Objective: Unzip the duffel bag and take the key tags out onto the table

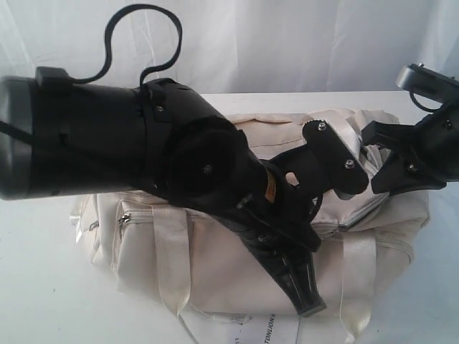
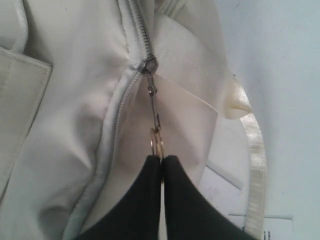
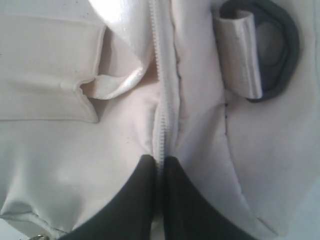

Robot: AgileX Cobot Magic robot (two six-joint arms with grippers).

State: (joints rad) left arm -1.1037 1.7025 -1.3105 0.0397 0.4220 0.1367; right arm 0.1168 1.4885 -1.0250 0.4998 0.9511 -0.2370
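**1. Duffel bag** (image 1: 237, 265). Cream fabric, resting on its base across the middle of the table (image 1: 36, 294). The long axis runs side to side, parallel to the table's far edge, with one end pointing to the left edge and the other to the right edge. The top faces up. Satin strap handles (image 1: 172, 261) hang down the near side panel.

**2. Zip slider** (image 2: 148, 65). Grey metal, seated on the bag's zip. Meshed grey teeth (image 2: 139, 30) run on from it on the side away from the left gripper.

**3. Zip pull** (image 2: 155, 107). A thin linked metal piece ending in a pale ring. It is drawn out straight from the slider to the black fingertips.

**4. Left gripper** (image 2: 162, 159). Black, jaws closed, pinching the ring end of the zip pull. In the exterior view its arm crosses in front of the bag, and its fingers point down over the right half of the near side.

**5. Right gripper** (image 3: 159, 162). Black, jaws pressed together on the bag's cream fabric, where the closed zip line (image 3: 161, 85) runs in between the tips. It works at the bag's right end. Near it a black ring (image 3: 287, 55) sits in a fabric loop (image 3: 240, 55).

**6. Paper hang-tag** (image 1: 269, 331). White and printed, lying flat on the table against the bag's near side.

**7. Curtain** (image 1: 301, 43). White, hanging behind the table's far edge.
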